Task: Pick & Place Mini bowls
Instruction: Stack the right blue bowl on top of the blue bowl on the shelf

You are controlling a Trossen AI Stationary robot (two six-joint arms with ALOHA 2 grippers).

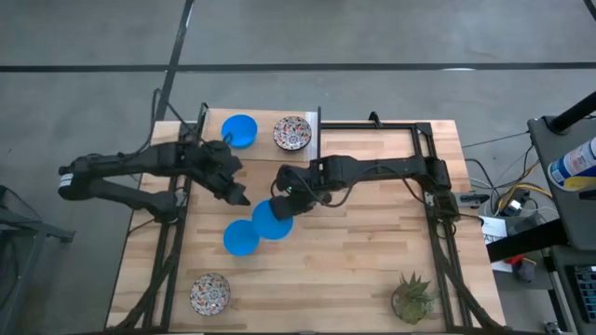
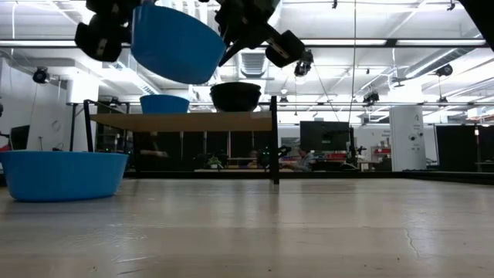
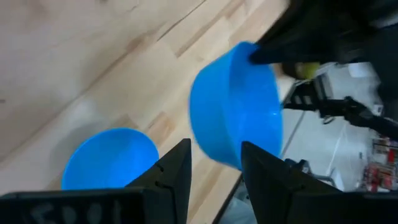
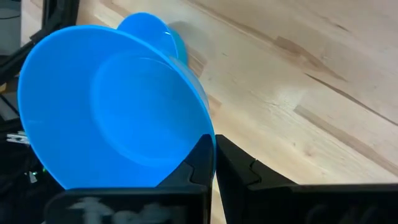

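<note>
My right gripper is shut on a plain blue mini bowl, held in the air and tilted, as the low view shows. A second blue bowl sits on its base on the table just beside it. My left gripper is open above the table's left middle, close to the held bowl but apart from it. A third blue bowl and a patterned bowl stand on a raised shelf at the far edge. Another patterned bowl rests at the near left. My right gripper pinches the blue bowl by its rim, one finger inside the hollow and one outside. The fingers come slanting down from the table's right. The bowl is lifted clear and tilted, its opening turned toward the gripper.
A small green potted plant stands at the near right corner. Dark frame rails run along the table's left and right sides. The raised shelf takes up the left part of the far edge. Bare wood lies in the near middle.
</note>
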